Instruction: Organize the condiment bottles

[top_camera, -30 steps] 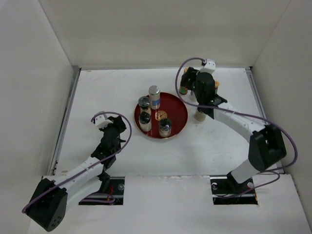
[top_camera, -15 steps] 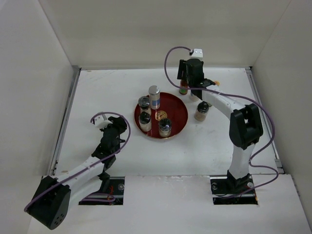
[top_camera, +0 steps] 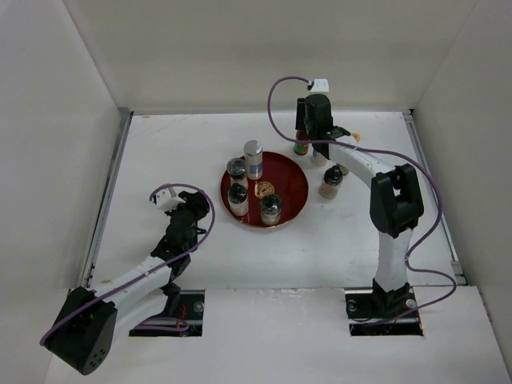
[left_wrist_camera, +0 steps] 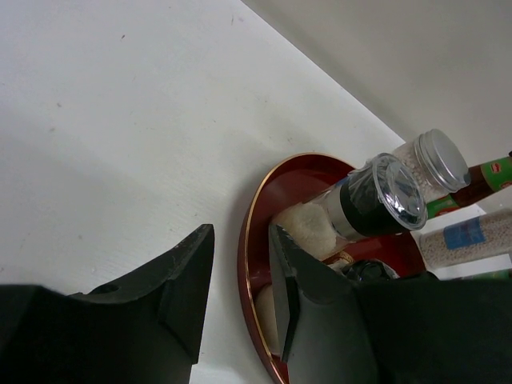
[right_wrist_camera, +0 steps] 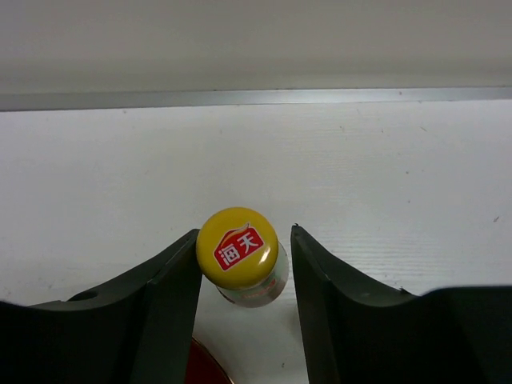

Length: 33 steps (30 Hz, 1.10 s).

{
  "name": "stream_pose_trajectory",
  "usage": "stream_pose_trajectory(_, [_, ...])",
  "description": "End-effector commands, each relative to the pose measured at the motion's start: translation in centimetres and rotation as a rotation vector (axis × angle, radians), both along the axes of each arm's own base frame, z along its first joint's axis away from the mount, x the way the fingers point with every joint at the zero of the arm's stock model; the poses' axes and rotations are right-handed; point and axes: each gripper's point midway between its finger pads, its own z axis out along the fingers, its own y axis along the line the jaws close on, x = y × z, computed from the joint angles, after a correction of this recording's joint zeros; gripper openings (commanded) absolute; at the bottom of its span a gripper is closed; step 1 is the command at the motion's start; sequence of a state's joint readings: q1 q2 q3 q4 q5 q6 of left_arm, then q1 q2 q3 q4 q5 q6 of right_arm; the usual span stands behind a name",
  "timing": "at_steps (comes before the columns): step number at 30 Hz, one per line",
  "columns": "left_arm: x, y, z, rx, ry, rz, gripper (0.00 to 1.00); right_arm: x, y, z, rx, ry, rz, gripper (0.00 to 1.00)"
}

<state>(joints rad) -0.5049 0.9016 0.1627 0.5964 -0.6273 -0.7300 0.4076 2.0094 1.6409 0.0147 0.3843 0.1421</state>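
Close in, the right gripper [right_wrist_camera: 244, 232] stands open around a yellow-capped sauce bottle [right_wrist_camera: 238, 248]. One black finger touches the cap and a thin gap shows beside the other. The bottle stands upright on the white table [top_camera: 160, 152] near the back wall, just behind the round red tray [top_camera: 292, 180].

From above, the right arm reaches far back over this bottle [top_camera: 302, 146]. Just beside it, a dark-lidded jar [top_camera: 330, 182] with brown contents stands off the tray. Part of another container shows behind the arm, too hidden to identify.

On the tray stand a silver-topped shaker [top_camera: 253, 158] and three short dark-lidded jars [top_camera: 236, 168] [top_camera: 238, 194] [top_camera: 270, 210], all upright.

The left gripper [left_wrist_camera: 240, 232] hangs low near the tray's left rim [left_wrist_camera: 252, 216]. Its jaws are narrowly parted and hold nothing. From above, it [top_camera: 196, 210] sits well apart from the right gripper [top_camera: 308, 136].
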Motion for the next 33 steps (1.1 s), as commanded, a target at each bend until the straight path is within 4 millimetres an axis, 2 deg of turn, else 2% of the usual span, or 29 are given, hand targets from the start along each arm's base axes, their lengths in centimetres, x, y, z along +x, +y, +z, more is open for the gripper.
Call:
stream_pose_trajectory(1, [0.2, -0.3, 1.3, -0.035, -0.051, -0.008, 0.31, 1.4, 0.9, 2.8, 0.003, -0.086, 0.021, 0.5])
stream_pose_trajectory(4, [0.3, -0.3, 1.0, -0.033, -0.042, -0.007, 0.31, 1.6, 0.7, 3.4, 0.011, -0.109, 0.007, 0.37])
stream_pose_trajectory(6, [0.3, -0.7, 1.1, -0.033, -0.043, -0.021, 0.31, 1.6, 0.6, 4.5, 0.027, -0.155, -0.008, 0.32])
stream_pose_trajectory(8, [0.3, -0.8, 1.1, -0.029, -0.04, -0.023, 0.31, 1.3, 0.8, 6.1, 0.036, -0.207, -0.014, 0.3])
stream_pose_trajectory(15, [0.5, -0.8, 0.9, -0.025, -0.031, -0.026, 0.32, -0.5, 1.4, 13.8, 0.133, -0.363, 0.005, 0.27])
stream_pose_trajectory(17, [0.5, -0.6, 0.7, -0.022, -0.026, -0.018, 0.32, -1.2, 1.6, 15.5, 0.139, -0.39, 0.017, 0.27])
stream_pose_trajectory(20, [0.7, -0.8, 0.6, -0.023, -0.021, -0.027, 0.32, -2.4, 2.0, 16.9, 0.147, -0.41, 0.032, 0.27])
stream_pose_trajectory(23, [0.7, -1.0, 0.7, -0.027, -0.022, -0.036, 0.32, -3.8, 2.9, 17.2, 0.147, -0.41, 0.057, 0.27])
stream_pose_trajectory(28, [0.8, -1.0, 0.4, -0.028, -0.015, -0.037, 0.32, -6.1, 5.4, 15.8, 0.156, -0.397, 0.117, 0.27])
stream_pose_trajectory(33, [0.8, -1.0, 0.4, -0.031, -0.014, -0.04, 0.33, -6.9, 8.5, 14.2, 0.157, -0.374, 0.175, 0.27])
